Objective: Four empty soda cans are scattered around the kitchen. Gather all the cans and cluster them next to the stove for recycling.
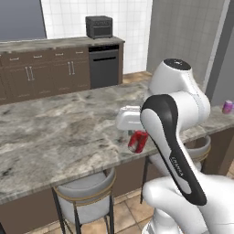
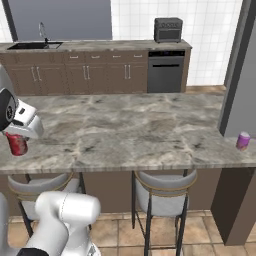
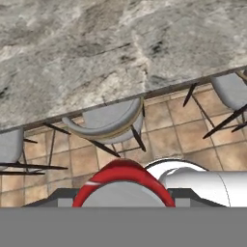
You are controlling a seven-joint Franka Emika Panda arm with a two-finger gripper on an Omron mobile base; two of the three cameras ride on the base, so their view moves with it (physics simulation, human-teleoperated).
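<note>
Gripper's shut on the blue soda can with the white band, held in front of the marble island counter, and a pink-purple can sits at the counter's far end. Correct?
Not quite: the held can is the red soda can, as the left base view shows. The gripper is shut on it in front of the marble island counter; the pink-purple can is there.

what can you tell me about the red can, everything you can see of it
The red can is a small glossy red cylinder that looks like metal, with a paler grey end rimmed in red in the hand view. It is clamped in the shut gripper, under the white hand, tilted rather than upright, and lifted near the front edge of the marble counter. It seems clear of the counter.
</note>
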